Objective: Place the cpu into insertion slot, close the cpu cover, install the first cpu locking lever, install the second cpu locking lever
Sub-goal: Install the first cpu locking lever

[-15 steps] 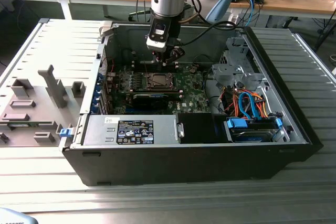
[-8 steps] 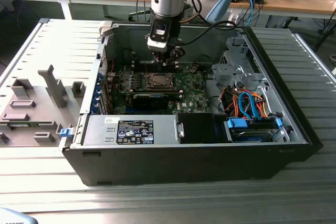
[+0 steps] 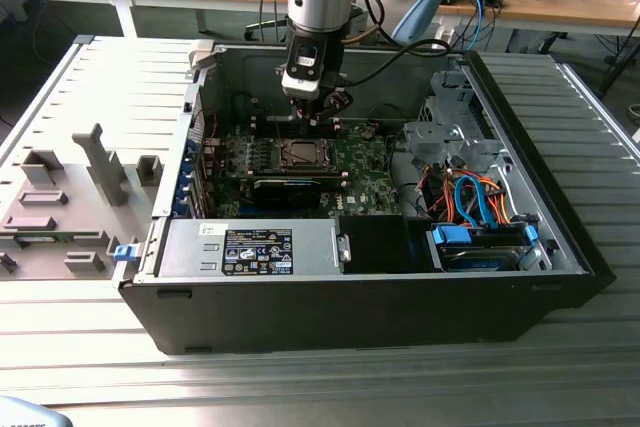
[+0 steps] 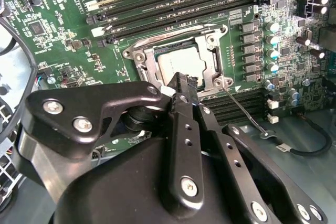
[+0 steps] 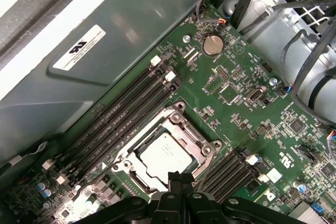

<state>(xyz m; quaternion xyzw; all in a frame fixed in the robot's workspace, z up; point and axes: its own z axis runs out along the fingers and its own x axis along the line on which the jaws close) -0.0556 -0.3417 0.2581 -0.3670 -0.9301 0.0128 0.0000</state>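
The cpu [image 5: 164, 156] lies flat in the insertion slot [image 5: 137, 183], its pale metal face up; it also shows in the second wrist view [image 4: 177, 62]. The cpu cover [image 5: 185, 125] lies down around it as a silvery frame [image 4: 144, 62]. A thin wire locking lever [image 4: 242, 112] runs out from a corner of the socket over the board. My gripper [image 4: 184, 80] hangs just above the socket's edge, its black fingers shut together with nothing between them [image 5: 181, 177]. In the exterior view the gripper [image 3: 312, 112] hovers over the socket [image 3: 298, 155] inside the open computer case.
Long black memory slots [image 5: 121, 114] flank the socket. A coin battery [image 5: 211, 45] and cables [image 5: 310, 51] sit further along the board. The case wall [image 3: 190, 147] rises at the exterior view's left, and a drive cage with orange and blue cables [image 3: 470, 197] is at its right.
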